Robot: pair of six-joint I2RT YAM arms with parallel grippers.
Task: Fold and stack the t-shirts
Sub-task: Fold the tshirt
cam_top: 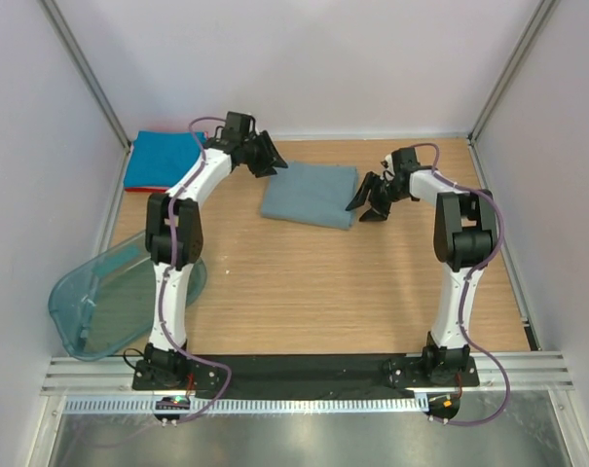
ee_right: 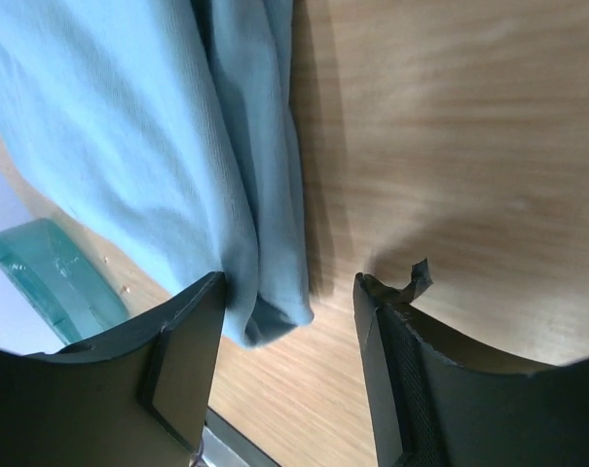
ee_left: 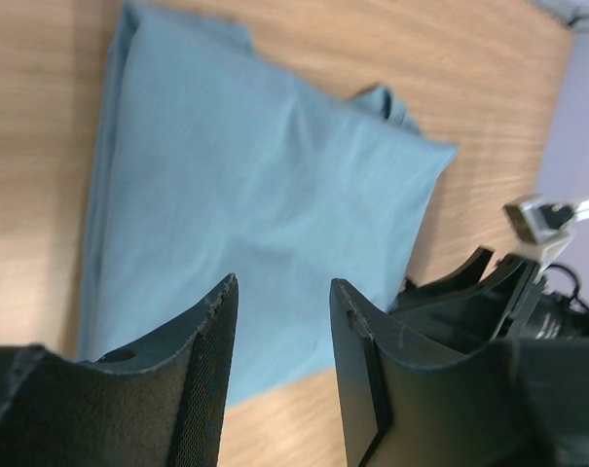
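Both grippers are open and empty. The left gripper (cam_top: 267, 154) hangs over the far left corner of the shirt in the middle of the bench. The right gripper (cam_top: 370, 199) sits low at that shirt's right edge.

Nearest the arm bases, at the left edge of the pale wooden bench (cam_top: 323, 292), lies a translucent teal plastic tub (cam_top: 99, 302). Further back, past mid-bench, a dusty grey-blue t-shirt (cam_top: 311, 193) lies folded into a rectangle. At the far left corner a bright blue folded t-shirt (cam_top: 163, 156) rests on a red folded t-shirt (cam_top: 143, 188), of which only a sliver shows. The grey-blue shirt appears folded but not yet stacked.

Only the top view shows the stack, well apart from the grey-blue shirt. The right wrist view shows what the top view cannot: the layered folded edge reaches between the right gripper's open jaws, close to one finger (ee_right: 182, 360).

The left wrist view shows the shirt's smooth top face and a small tuck of cloth poking out at a far corner.

A likely risk is that the right gripper pinches only the upper layers. The shirt would then fall open when lifted. Dragging it across the bench could also rumple the fold. The carry heads towards the left arm, so the two arms could crowd each other.
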